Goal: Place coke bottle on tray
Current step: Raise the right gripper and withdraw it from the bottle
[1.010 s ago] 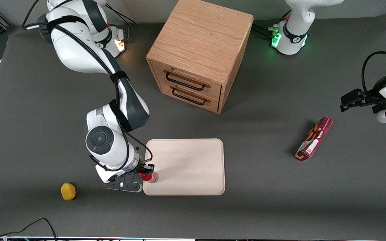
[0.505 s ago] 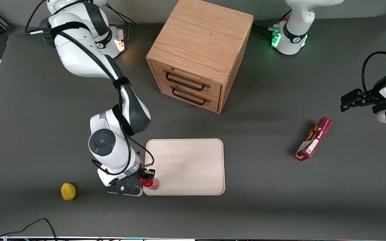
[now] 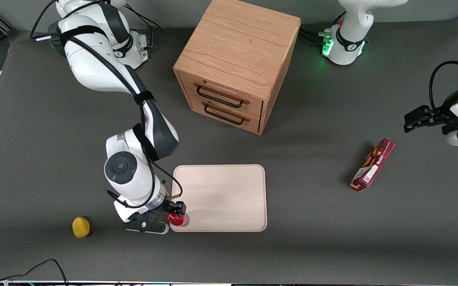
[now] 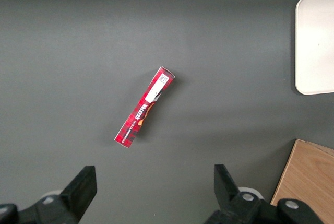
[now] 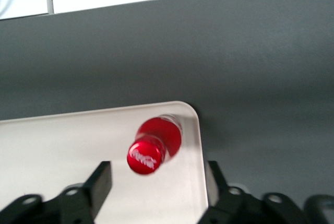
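Observation:
The coke bottle [image 3: 179, 219], small and red with a red cap, stands upright on the cream-beige tray [image 3: 221, 198], in the tray corner nearest the front camera at the working arm's end. My right gripper [image 3: 172, 214] hovers over that corner, open, with its fingers wide apart on either side of the bottle and not touching it. In the right wrist view the bottle [image 5: 151, 148] stands on the tray [image 5: 62, 140] close to its rounded corner, just ahead of the gripper [image 5: 156, 182]. The tray's edge also shows in the left wrist view [image 4: 315, 41].
A wooden drawer cabinet [image 3: 233, 59] stands farther from the front camera than the tray. A yellow lemon-like object [image 3: 80, 227] lies on the table beside my arm. A long red snack box [image 3: 372, 165] lies toward the parked arm's end of the table and shows in the left wrist view [image 4: 145, 106].
My gripper carried the bottle along the tray's edge toward the front camera. The bottle now stands on the tray corner with the fingers apart from it.

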